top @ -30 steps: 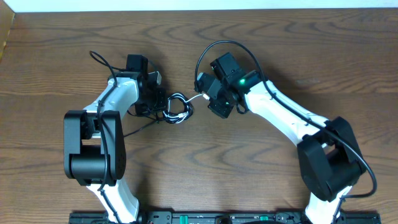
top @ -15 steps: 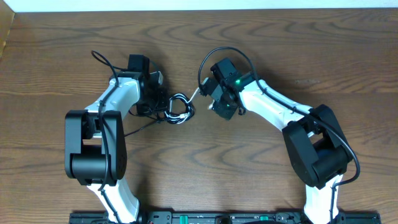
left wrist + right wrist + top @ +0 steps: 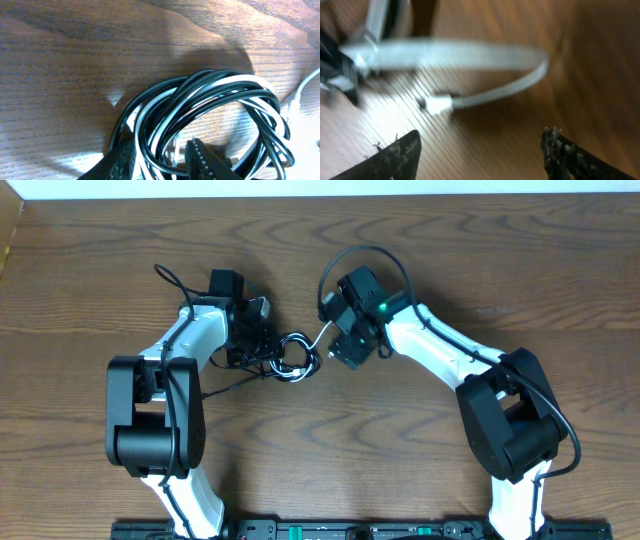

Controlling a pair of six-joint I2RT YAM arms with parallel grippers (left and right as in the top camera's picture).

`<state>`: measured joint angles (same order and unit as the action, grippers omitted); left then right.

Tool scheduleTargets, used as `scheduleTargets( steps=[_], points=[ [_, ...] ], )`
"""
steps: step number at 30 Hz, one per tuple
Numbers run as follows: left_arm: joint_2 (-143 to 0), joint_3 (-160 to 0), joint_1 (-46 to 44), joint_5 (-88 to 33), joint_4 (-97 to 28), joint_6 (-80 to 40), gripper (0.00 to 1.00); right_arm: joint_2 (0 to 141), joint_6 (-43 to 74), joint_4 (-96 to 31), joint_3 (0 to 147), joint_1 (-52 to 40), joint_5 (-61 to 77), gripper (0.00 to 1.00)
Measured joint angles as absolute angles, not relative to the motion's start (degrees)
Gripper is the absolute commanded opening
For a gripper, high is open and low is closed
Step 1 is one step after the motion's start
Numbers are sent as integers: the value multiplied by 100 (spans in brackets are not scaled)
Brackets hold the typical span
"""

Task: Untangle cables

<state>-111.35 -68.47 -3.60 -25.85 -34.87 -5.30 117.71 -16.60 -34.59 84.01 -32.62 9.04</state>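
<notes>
Thin black and white cables (image 3: 293, 356) are left knotted in one coil at overhead centre; nothing is separated yet. Left gripper (image 3: 161, 152) is parted around strands, seemingly unclamped. Right gripper (image 3: 481, 136) is spread wide, empty.

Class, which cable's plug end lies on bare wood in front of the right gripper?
The white cable: its plug lies loose before the right gripper; the black cables sit looped together.

Motion blur smeared the white cable (image 3: 470, 50) in the right wrist view, its left end lost off-frame. The tangle (image 3: 210, 85) ran off the left wrist view's bottom edge; overhead, its crossings were too small to sort.
</notes>
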Motion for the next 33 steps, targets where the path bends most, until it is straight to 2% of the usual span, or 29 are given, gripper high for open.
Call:
scheduleTargets(
  steps=[4,7,9,10,12,21,26,28,29,30,31,33],
  points=[
    [-11135,-6847,-360,-2600,-3487,-530,38,11771,-1398,-3319,8558,-3264,1155,89],
    [-11135,-6847,-360,-2606,-3485,-530,38,11773,-1205,-3356,8556,-3271,1243,88],
    [-11135,-6847,-360,-2609,-3485,-530,39,11773,-1015,-3354,8556,-3282,1280,75],
    [-11135,-6847,-360,-2606,-3485,-530,43,11773,-891,-3345,8554,-3297,1299,68],
    [-11135,-6847,-360,-2641,-3474,-519,43,11773,-596,-3339,8534,-3343,1321,61],
    [-11135,-6840,-360,-2613,-3616,-532,29,12110,392,-2917,8466,-3623,1374,61],
    [-11135,-6827,-360,-2412,-3686,-696,28,12296,644,-2676,8462,-3686,1389,61],
    [-11124,-6794,-360,-2405,-3632,-755,24,12307,692,-2635,8460,-3723,1376,49],
    [-11115,-6772,-360,-2405,-3597,-777,19,12307,725,-2624,8460,-3741,1372,38],
    [-11093,-6735,-360,-2405,-3548,-816,8,12309,725,-2617,8460,-3756,1365,28],
    [-11076,-6689,-360,-2381,-3487,-873,8,12311,738,-2602,8458,-3782,1372,17],
    [-11063,-6637,-351,-2394,-3415,-923,8,12311,768,-2556,8458,-3850,1393,6]
  ],
)
